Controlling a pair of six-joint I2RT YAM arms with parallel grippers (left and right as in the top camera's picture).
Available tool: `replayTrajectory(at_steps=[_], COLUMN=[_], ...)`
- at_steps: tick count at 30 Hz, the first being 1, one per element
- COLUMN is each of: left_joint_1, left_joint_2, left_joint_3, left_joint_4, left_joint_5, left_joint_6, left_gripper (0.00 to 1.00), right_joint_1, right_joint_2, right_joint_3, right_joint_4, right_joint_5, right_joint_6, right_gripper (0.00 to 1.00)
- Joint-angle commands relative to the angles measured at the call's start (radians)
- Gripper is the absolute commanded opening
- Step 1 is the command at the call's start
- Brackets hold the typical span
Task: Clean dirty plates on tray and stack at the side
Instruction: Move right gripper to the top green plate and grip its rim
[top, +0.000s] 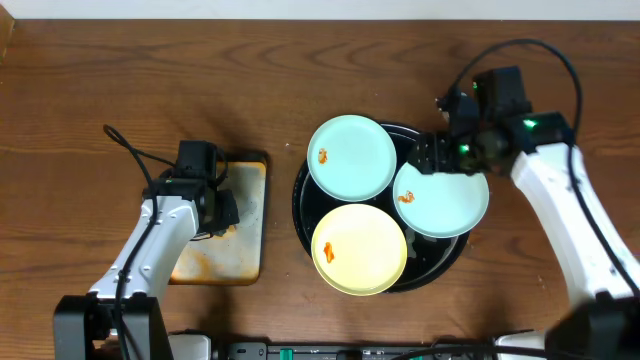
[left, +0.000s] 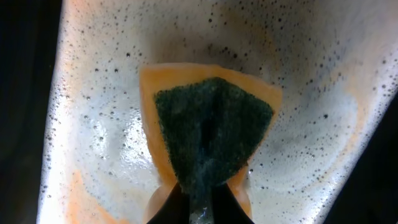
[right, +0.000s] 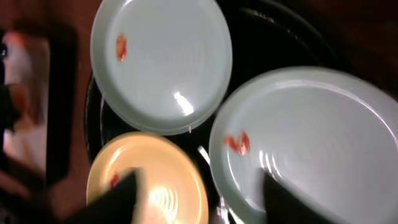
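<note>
Three smeared plates (top: 360, 250) lie on the round black tray (top: 299, 205), mid-worktop (top: 80, 80).
One blue-green plate (top: 352, 157) sits far, the other blue-green plate (top: 445, 200) right, and the yellow plate (right: 149, 180) near. To the left, over the stained metal tray (top: 245, 235), the left pincer (left: 199, 202) pinches a sponge (left: 208, 134). The right pincer (right: 198, 183) stands open above the plates.

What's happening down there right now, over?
Left pincer shut on sponge, over metal tray. Right pincer open above black tray. Three plates on it, all smeared, none stacked. Nothing blocking.
</note>
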Motion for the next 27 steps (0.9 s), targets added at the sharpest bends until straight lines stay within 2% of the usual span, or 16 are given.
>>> replayTrajectory(at_steps=[1,6,9,13,17,23,27], left_joint_1=[0.003,0.003,0.003,0.003,0.003,0.003,0.003], left_joint_2=[-0.005,-0.005,-0.005,-0.005,-0.005,-0.005,-0.005], left_joint_3=[0.021,0.021,0.021,0.021,0.021,0.021,0.021], left_joint_4=[-0.002,-0.003,-0.003,-0.003,-0.003,-0.003,-0.003], left_joint_5=[-0.002,-0.002,-0.002,-0.002,-0.002,-0.002,-0.002], left_joint_6=[0.009,0.009,0.009,0.009,0.009,0.009,0.009], left_gripper=[0.07,0.07,0.07,0.07,0.07,0.07,0.07], right_joint_1=[0.039,0.069,0.092,0.121,0.14,0.159,0.16], right_joint_2=[0.087,0.206,0.267,0.338,0.383,0.41,0.415], right_joint_3=[0.004,0.004,0.004,0.004,0.004,0.004,0.004], right_joint_4=[0.079,0.209,0.253,0.277,0.277,0.277,0.278], right_joint_5=[-0.012,-0.01,-0.01,-0.007,0.087,0.22,0.229], right_joint_6=[0.06,0.121,0.132,0.132,0.142,0.142,0.13], right_gripper=[0.38,0.34,0.02,0.01,0.01,0.01,0.01])
